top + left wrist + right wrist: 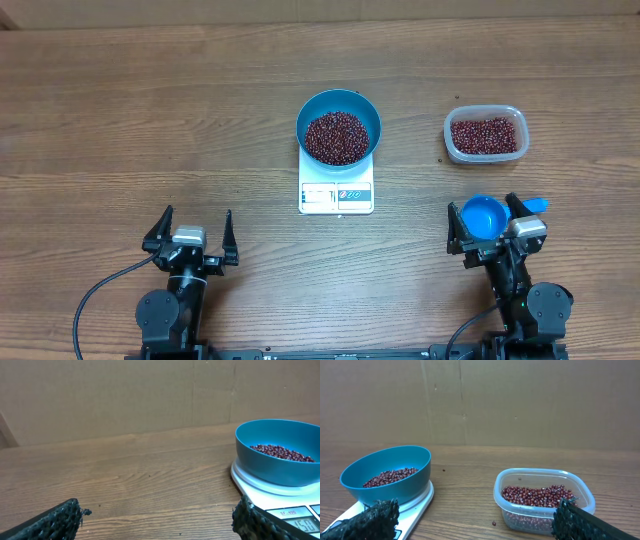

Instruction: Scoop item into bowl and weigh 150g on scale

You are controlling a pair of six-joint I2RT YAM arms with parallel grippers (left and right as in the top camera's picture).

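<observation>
**Weighing out beans: both arms parked, bowl on the scale**

Starting closest to the robot: the left gripper (197,224) hangs high over bare table (100,130), fingers spread wide with nothing between them. The right gripper (482,205) is spread just as wide, and the little blue scoop (484,220) lies on the table below its fingers, handle poking off to the right. It doesn't look pinched to me, more like lying loose, with no finger touching it. The scoop looks empty.

Further out, the white scale (337,196) sits mid-table with its display (320,196) strip facing the robot, which makes sense because the bowl doesn't cover it that way. I can't read the digits reliably. The blue bowl (368,108) rests on the scale's far part, overhanging it, with a decent heap of beans (337,138) inside. Off to the right, the clear tub (449,138) holds more of them, handy for the scooping arm. My guess is that the scooping is mostly done.
</observation>
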